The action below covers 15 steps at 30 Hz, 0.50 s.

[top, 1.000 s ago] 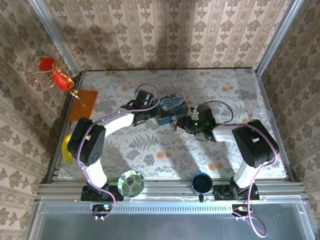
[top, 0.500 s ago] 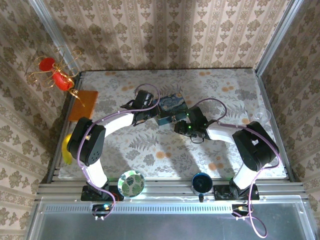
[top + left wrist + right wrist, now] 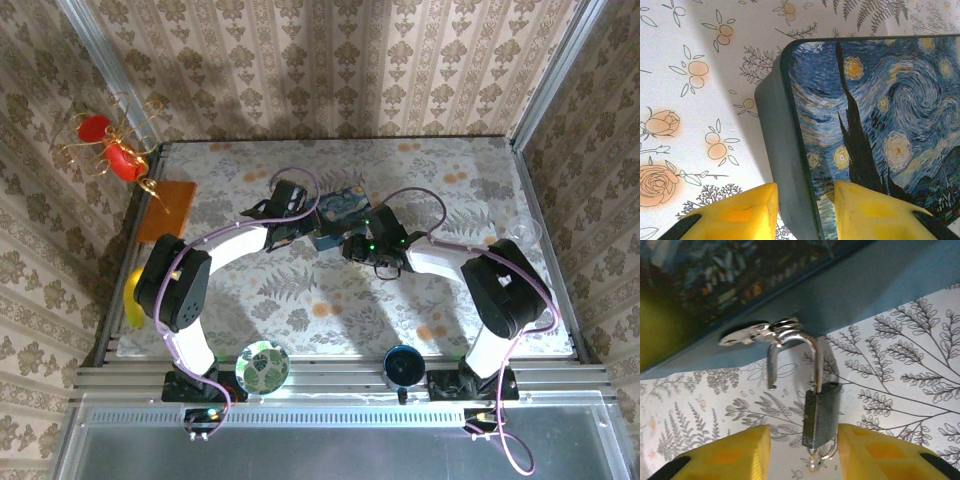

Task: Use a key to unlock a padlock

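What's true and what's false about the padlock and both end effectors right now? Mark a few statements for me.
1. The padlock's shackle stands open, one leg free. True.
2. The padlock lies loose, hooked to nothing. False: its shackle passes through the hasp on the tin.
3. The right end effector has a finger on either side of the padlock body. True.
4. The left end effector holds the padlock. False: its fingers straddle the tin's rim.

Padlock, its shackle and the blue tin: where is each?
padlock [image 3: 821, 416]: right wrist view, grey body.
shackle [image 3: 814, 365]: right wrist view, right leg.
blue tin [image 3: 880, 125]: left wrist view, painted lid.
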{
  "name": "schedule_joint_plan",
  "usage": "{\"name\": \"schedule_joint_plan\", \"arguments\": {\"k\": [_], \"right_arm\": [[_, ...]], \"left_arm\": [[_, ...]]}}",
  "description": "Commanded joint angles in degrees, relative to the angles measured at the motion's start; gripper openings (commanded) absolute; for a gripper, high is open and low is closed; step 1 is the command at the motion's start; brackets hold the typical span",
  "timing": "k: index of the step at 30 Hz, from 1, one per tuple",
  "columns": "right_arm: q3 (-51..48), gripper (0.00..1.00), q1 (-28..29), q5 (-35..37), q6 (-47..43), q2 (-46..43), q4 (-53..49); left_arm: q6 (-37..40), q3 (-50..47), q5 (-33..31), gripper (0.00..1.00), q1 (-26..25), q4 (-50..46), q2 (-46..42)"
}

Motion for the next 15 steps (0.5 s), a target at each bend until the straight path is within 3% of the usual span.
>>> {"name": "schedule_joint_plan", "arguments": {"k": [1,15], "right_arm": [[1.7,0.36,0.3,2.4,-1.2,1.3,-2.9],[3.2,0.29,0.3,3.0,-0.9,3.7,-3.9]], "left_arm": [[1.1,-3.0,-2.9,0.34,1.0,-9.3,2.1],[1.1,-3.1,-2.9,0.34,1.0,-9.2,2.1]]}}
